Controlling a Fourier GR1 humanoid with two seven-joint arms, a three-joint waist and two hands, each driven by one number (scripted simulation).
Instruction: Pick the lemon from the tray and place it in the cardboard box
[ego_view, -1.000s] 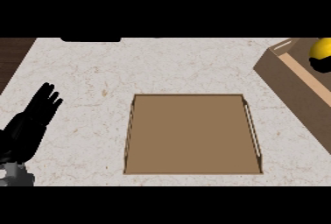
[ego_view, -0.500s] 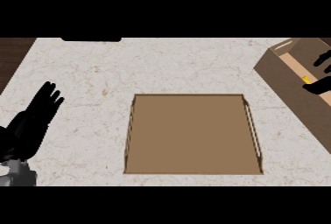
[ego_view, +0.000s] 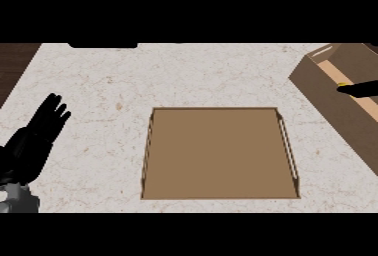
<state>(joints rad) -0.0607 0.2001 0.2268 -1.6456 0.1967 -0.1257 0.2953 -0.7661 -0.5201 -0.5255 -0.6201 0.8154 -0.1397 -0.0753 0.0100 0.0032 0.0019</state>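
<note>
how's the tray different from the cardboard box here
The tray lies square-on at the counter's middle, wholly in view; the cardboard box sits at the right edge, angled and cut off. The tray has a low rim, the cardboard box tall walls. The tray holds nothing; the right hand shows over the cardboard box with a yellow sliver. Both are brown.

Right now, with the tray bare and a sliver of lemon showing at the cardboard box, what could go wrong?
1. The lemon shows at the tip of the right hand, close to the near wall of the cardboard box; already released inside, it might still be knocked by the hand.
2. The view's edge cuts off hand and box, so the drop is hard to check.
</note>
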